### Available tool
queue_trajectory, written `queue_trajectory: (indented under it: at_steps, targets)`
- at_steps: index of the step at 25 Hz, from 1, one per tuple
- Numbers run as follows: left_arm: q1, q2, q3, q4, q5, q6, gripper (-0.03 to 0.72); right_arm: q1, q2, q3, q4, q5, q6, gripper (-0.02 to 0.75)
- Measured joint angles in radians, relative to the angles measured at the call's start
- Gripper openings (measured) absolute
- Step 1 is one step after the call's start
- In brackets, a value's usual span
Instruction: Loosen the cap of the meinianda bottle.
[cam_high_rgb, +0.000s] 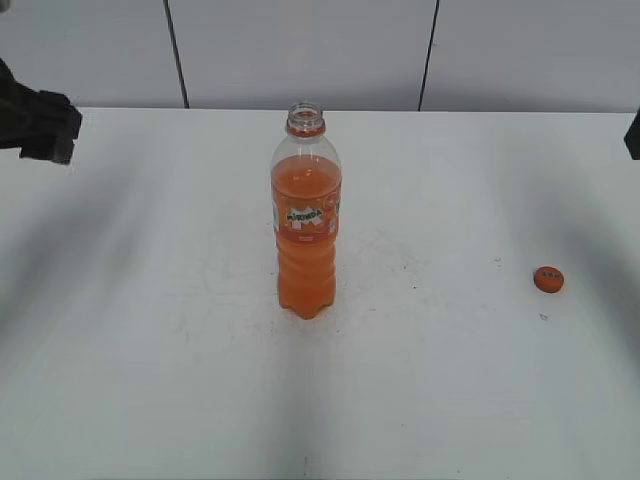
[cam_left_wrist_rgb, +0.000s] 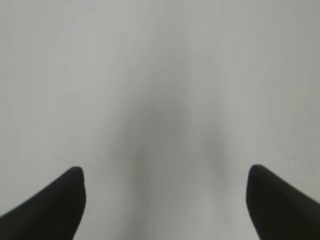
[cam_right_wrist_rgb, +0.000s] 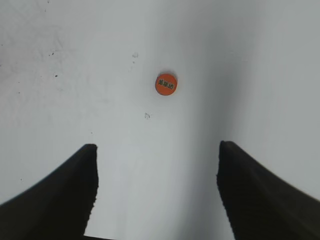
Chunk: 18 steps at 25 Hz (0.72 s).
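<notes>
Both wide-spread and empty, the right gripper (cam_right_wrist_rgb: 157, 195) hovers over the white surface (cam_high_rgb: 150, 350) just short of the cap (cam_right_wrist_rgb: 166, 84), the left gripper (cam_left_wrist_rgb: 165, 205) over bare surface. Well left of the cap stands the uncapped meinianda bottle (cam_high_rgb: 305, 230), upright and over half full of orange drink.

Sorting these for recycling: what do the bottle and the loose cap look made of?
The meinianda bottle looks like clear, glossy plastic: the orange drink shows through its wall. The cap lying apart on the table seems opaque orange plastic with a printed top; its finish is too small to judge.
</notes>
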Motion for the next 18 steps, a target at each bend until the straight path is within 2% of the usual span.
queue_trajectory:
  at_steps: [2, 4, 7, 12, 18]
  targets:
    - [0.0, 0.0, -0.035, -0.189, 0.132, 0.167, 0.593, 0.0, -0.013, 0.0, 0.0, 0.035, 0.0, 0.556]
    - [0.0, -0.001, -0.068, -0.317, 0.23, 0.292, 0.59, 0.0, -0.018, 0.0, 0.0, 0.074, 0.0, 0.556]
    - [-0.001, -0.007, -0.081, -0.427, 0.355, 0.355, 0.589, 0.0, -0.029, 0.01, -0.001, 0.091, 0.011, 0.556]
    - [-0.001, -0.072, -0.057, -0.438, 0.542, 0.388, 0.588, 0.0, -0.134, 0.148, 0.0, 0.091, 0.027, 0.556]
    - [-0.001, -0.336, 0.052, -0.421, 0.605, 0.395, 0.587, 0.0, -0.381, 0.396, 0.0, 0.095, 0.029, 0.556]
